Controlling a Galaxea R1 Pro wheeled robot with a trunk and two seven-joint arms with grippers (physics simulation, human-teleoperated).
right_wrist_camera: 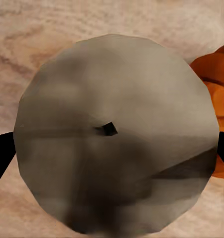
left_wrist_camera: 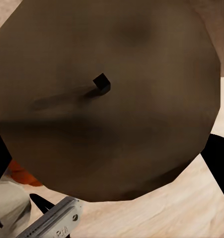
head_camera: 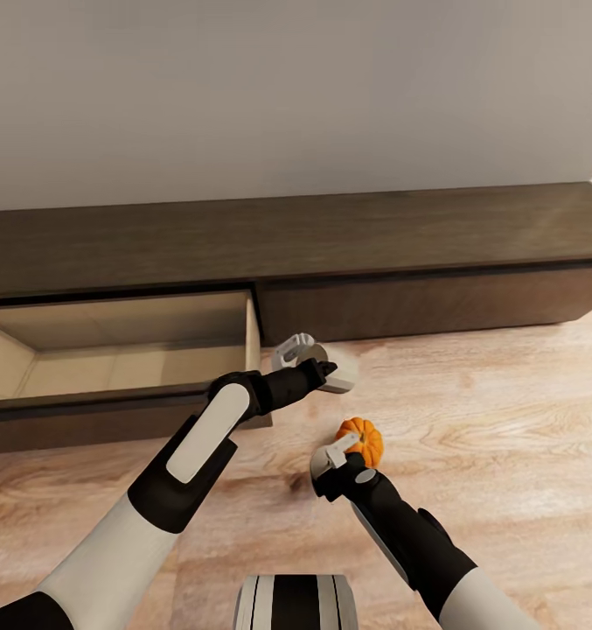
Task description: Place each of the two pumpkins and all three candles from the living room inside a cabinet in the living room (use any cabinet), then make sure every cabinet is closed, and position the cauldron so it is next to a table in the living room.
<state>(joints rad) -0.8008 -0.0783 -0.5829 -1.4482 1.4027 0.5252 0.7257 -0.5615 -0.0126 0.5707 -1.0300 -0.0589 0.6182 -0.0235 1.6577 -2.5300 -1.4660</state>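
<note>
My left gripper [head_camera: 317, 360] is closed around a grey candle [head_camera: 340, 375], held just right of the open drawer [head_camera: 112, 350] of the dark-brown cabinet [head_camera: 374, 236]. That candle's top and wick [left_wrist_camera: 102, 83] sit between the dark fingers [left_wrist_camera: 218, 163] in the left wrist view. Nearer me, my right gripper [head_camera: 335, 459] grips a second candle [right_wrist_camera: 112, 129], its fingers [right_wrist_camera: 0, 153] against both sides. An orange pumpkin [head_camera: 364, 440] rests on the floor touching that candle's far side [right_wrist_camera: 218, 74]. The cauldron and the table are out of view.
The pulled-out drawer has a pale beige inside with nothing in it. The cabinet's right drawer front [head_camera: 435, 302] is shut. Wooden floor [head_camera: 505, 420] stretches to the right, and a plain wall [head_camera: 296, 87] stands behind the cabinet.
</note>
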